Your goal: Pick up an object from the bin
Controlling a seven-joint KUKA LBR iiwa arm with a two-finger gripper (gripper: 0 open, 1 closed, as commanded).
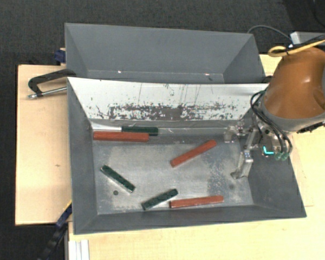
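Jaws hang over bare floor of the bin [168, 177]; we cannot tell their spread. A red flat bar [196, 201] lies just below-left of them (stiff, light, likely smooth), so we'd pinch across its narrow middle.

Arm [299, 85] cropped at right edge

Dark charcoal floor [151, 4] with a fine, carpet-like weave spreads across the top of the view and down the left side. Light is soft and even over it, dimming to near black toward the upper right corner.
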